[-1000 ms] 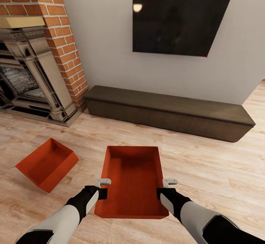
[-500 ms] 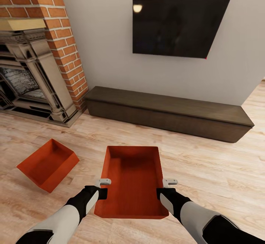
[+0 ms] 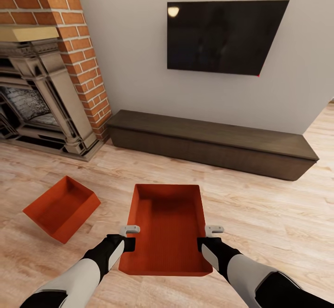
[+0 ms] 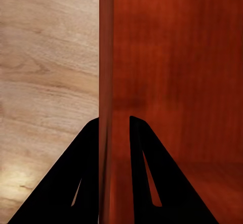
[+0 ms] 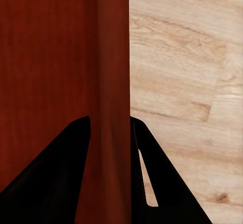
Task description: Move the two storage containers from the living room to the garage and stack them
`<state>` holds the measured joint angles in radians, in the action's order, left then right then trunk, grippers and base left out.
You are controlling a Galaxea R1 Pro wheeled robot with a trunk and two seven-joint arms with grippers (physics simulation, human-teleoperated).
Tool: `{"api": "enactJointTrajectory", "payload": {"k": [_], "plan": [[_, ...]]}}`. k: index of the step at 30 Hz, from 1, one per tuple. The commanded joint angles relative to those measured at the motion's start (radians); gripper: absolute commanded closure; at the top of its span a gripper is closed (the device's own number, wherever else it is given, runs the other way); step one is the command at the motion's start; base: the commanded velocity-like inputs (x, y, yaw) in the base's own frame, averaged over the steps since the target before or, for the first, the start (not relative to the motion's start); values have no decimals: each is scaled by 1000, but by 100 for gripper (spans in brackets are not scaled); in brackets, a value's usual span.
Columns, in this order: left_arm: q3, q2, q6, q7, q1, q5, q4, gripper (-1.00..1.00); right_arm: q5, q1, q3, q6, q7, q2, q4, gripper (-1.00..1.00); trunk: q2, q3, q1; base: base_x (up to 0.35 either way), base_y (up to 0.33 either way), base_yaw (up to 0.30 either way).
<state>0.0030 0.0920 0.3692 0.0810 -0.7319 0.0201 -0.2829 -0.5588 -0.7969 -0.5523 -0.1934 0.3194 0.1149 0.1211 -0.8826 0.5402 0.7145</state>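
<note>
Two orange-red storage containers are in the living room. One storage container (image 3: 168, 227) is held up in front of the robot, open top upward, above the wood-plank floor (image 3: 269, 215). The left end effector (image 3: 130, 236) is clamped on its left wall; in the left wrist view the two fingers (image 4: 86, 178) straddle that thin wall (image 4: 106, 82). The right end effector (image 3: 212, 236) is clamped likewise on the right wall (image 5: 112, 82). The second storage container (image 3: 61, 207) rests on the floor to the left, near the brick fireplace (image 3: 46, 67). One long dark cabinet (image 3: 211, 142) stands along the wall under one TV (image 3: 222, 36).
</note>
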Motion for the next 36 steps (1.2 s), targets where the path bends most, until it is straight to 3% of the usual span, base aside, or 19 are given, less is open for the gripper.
{"api": "enactJointTrajectory", "payload": {"k": [1, 26, 36], "plan": [[3, 1, 7, 10, 0, -5, 2, 100, 22, -1, -26, -1, 8, 0, 5, 100, 7, -2, -4, 0, 0, 0], [4, 0, 6, 10, 0, -5, 2, 100, 20, -1, -26, -1, 10, 0, 5, 100, 182, -81, -100, 0, 0, 0], [3, 2, 5, 10, 0, -5, 0, 100, 19, -1, -26, 0, 10, 1, 5, 100, 182, -83, -100, 0, 0, 0]]}}
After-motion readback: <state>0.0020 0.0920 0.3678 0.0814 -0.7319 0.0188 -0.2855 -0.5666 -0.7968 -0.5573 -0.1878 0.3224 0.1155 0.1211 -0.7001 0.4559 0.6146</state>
